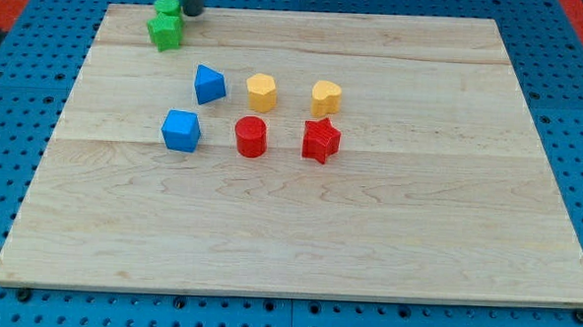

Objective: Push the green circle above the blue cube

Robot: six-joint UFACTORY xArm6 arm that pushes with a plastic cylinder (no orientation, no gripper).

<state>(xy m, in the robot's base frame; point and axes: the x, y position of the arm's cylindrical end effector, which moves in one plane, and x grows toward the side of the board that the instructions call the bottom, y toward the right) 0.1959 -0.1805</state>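
Note:
The green circle [166, 6] sits at the view's top left, at the board's top edge. It touches a green star-shaped block [165, 32] just below it. My tip [192, 11] is right beside the green circle, on its right side, close to touching it. The blue cube [181, 130] lies lower, left of centre, well below the green blocks.
A blue pointed block [209, 84] lies above and right of the blue cube. A yellow hexagon-like block [261, 91] and a yellow heart [326, 97] sit in a row. A red cylinder [250, 137] and a red star [321, 140] lie below them. The wooden board [298, 233] rests on a blue pegboard.

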